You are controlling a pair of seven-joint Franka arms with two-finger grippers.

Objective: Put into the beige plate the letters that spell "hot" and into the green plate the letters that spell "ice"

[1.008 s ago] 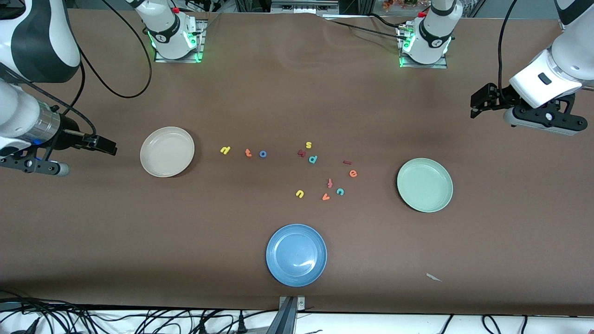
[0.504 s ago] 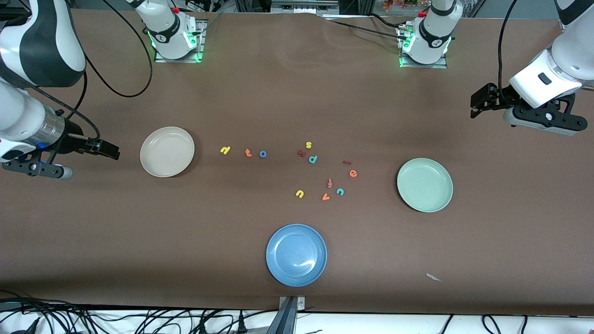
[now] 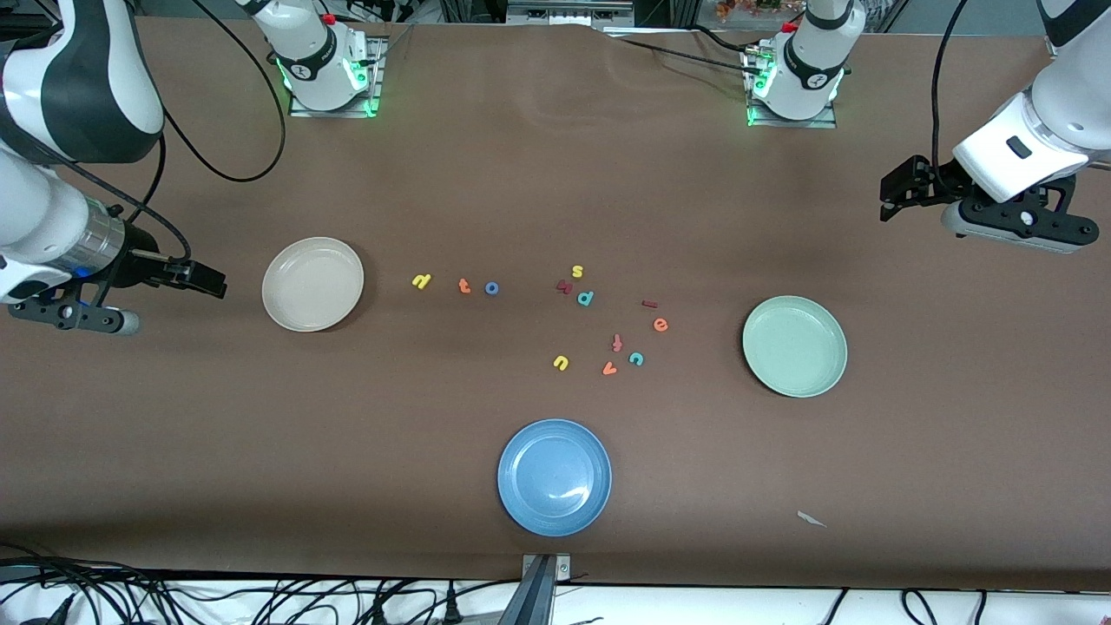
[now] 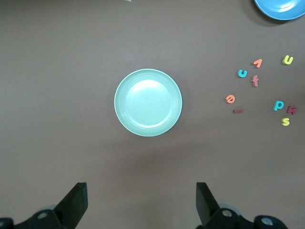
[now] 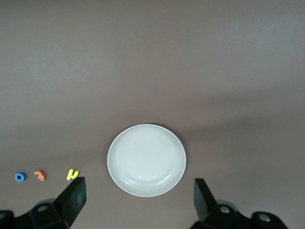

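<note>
Brown table (image 3: 555, 174), three plates on top, small foam letters in the middle. Beige plate (image 3: 312, 284) at the right arm's end, green plate (image 3: 794, 345) at the left arm's end. Yellow h (image 3: 422, 280), orange t (image 3: 464, 286) and blue o (image 3: 492, 287) in a row just beside the beige plate. Red i (image 3: 648, 304), orange e (image 3: 660, 325) and teal c (image 3: 636, 358) closer to the green plate. Both plates bare.

Right pincer (image 3: 195, 279) wide open, holding nothing, over the table next to the beige plate, with the h, t, o row past the plate. Closer to that row than the left pincer.

Left pincer (image 3: 898, 187) wide open, holding nothing, waiting.

Right pincer a bit closer to the beige plate than one second ago. Letters unmoved.
</note>
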